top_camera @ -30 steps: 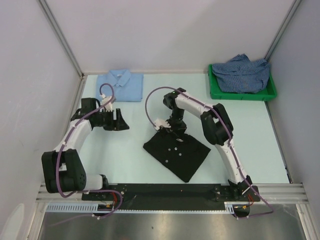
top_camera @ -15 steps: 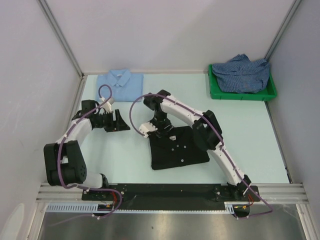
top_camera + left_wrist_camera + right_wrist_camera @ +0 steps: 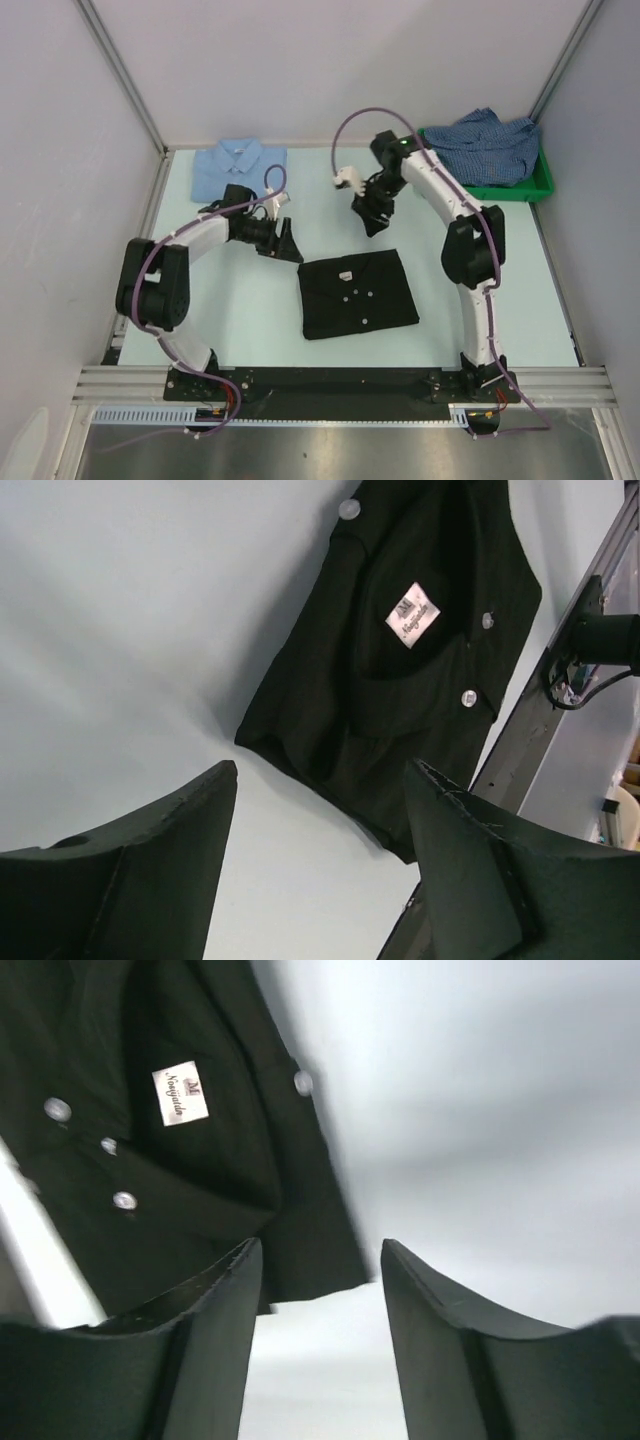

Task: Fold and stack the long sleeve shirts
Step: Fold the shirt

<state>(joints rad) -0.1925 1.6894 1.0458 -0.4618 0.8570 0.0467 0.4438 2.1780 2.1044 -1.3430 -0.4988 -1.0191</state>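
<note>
The left gripper [image 3: 288,244] and right gripper [image 3: 372,220] are hanging open and empty, so a one-layer pinch is risking unfolding the black shirt [image 3: 358,295].

I observe a black shirt [image 3: 357,295] with pale buttons, a light blue shirt [image 3: 240,160], a blue-and-white checked shirt [image 3: 487,142] and a green bin [image 3: 470,191].

Black shirt [image 3: 358,295] — matt cloth; bin [image 3: 480,190] — glossy green plastic; table [image 3: 250,320] smooth
</note>
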